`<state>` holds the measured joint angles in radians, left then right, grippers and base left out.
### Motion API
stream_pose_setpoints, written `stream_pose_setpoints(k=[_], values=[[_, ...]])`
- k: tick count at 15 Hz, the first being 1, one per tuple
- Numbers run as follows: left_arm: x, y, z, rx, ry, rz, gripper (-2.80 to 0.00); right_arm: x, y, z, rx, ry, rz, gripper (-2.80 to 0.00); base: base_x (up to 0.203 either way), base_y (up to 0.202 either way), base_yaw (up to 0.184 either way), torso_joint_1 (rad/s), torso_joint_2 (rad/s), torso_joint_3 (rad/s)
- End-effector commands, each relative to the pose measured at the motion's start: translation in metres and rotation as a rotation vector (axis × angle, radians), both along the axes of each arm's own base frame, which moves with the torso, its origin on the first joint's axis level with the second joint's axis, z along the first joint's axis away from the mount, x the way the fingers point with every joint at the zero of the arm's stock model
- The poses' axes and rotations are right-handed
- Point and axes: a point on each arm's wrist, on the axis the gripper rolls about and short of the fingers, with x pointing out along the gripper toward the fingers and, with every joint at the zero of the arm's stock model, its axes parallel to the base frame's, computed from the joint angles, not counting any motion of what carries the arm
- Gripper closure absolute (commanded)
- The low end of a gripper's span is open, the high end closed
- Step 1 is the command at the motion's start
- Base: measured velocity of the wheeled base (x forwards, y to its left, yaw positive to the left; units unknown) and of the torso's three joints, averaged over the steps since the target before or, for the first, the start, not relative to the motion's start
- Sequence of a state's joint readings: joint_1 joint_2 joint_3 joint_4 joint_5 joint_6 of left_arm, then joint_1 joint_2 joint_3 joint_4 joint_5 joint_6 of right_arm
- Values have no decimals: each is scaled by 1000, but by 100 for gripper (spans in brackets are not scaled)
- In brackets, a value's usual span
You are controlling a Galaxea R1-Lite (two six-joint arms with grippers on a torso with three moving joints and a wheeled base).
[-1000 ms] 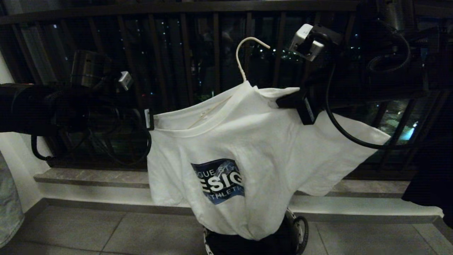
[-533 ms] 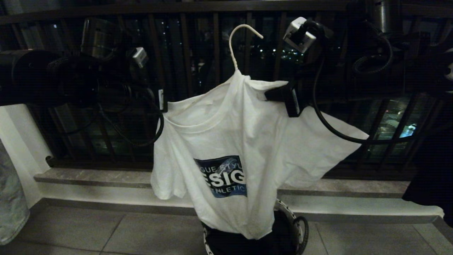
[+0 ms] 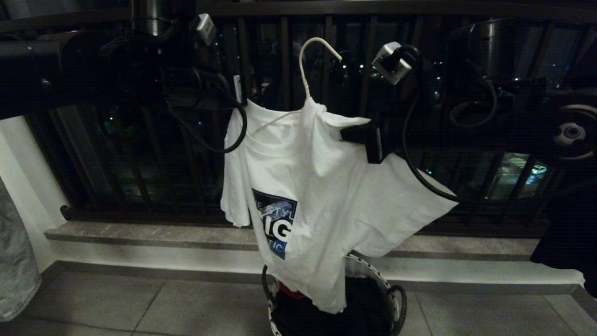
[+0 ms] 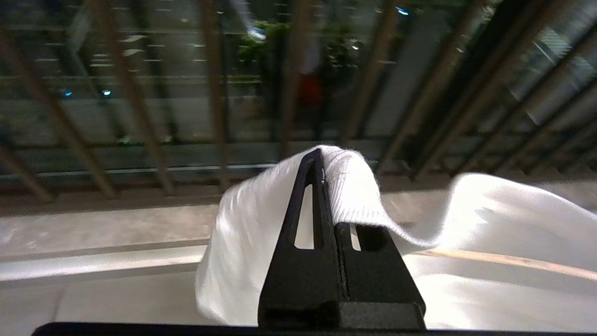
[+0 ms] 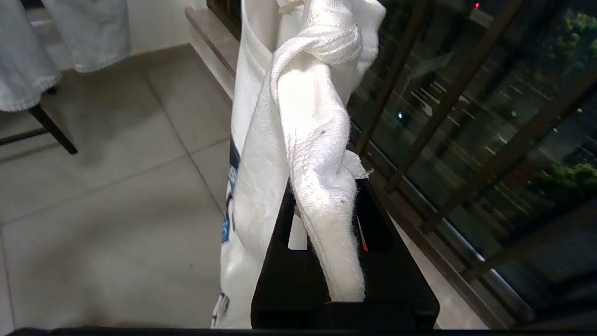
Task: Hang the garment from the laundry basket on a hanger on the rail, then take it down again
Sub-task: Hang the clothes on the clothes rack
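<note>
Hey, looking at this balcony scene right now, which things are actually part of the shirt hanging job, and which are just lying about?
Part of the job:
- T-shirt
- wire hanger inside its neck
- laundry basket below
- left hand and right hand, both shut on the T-shirt

Just lying about:
- balcony railing
- pale denim garment at the left edge
- dark cloth at the right edge

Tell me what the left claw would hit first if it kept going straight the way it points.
Probably the balcony railing: beyond the left claw, shut on the T-shirt, only its bars show ahead, though depth is unclear.
</note>
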<state>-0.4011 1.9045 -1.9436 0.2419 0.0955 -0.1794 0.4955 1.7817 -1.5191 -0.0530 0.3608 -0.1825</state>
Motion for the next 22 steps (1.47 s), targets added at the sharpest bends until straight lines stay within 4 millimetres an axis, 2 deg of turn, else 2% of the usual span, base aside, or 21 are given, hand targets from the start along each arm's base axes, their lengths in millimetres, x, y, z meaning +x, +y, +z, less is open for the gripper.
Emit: stream_pose_setpoints(k=[1, 5, 8, 12, 18, 22], values=[[-3, -16, -4, -1, 10, -43, 0, -4, -2, -6, 24, -20, 4, 0, 0, 0, 0, 0, 0, 0], [-21, -39, -1, -11, 6, -125, 0, -24, -12, -1, 120, 24, 18, 0, 0, 0, 0, 0, 0, 0], [-34, -42, 2, -18, 10, -202, 0, -42, -20, -2, 167, 93, 40, 0, 0, 0, 0, 0, 0, 0], [-62, -49, 14, -39, -9, -299, 0, -61, -30, 0, 247, 125, 34, 0, 0, 0, 0, 0, 0, 0], [-85, -63, 23, -63, -20, -370, 0, -67, -31, -27, 325, 134, 112, 0, 0, 0, 0, 0, 0, 0], [-94, -68, 17, -73, 14, -391, 0, -68, -31, -39, 325, 162, 131, 0, 0, 0, 0, 0, 0, 0]])
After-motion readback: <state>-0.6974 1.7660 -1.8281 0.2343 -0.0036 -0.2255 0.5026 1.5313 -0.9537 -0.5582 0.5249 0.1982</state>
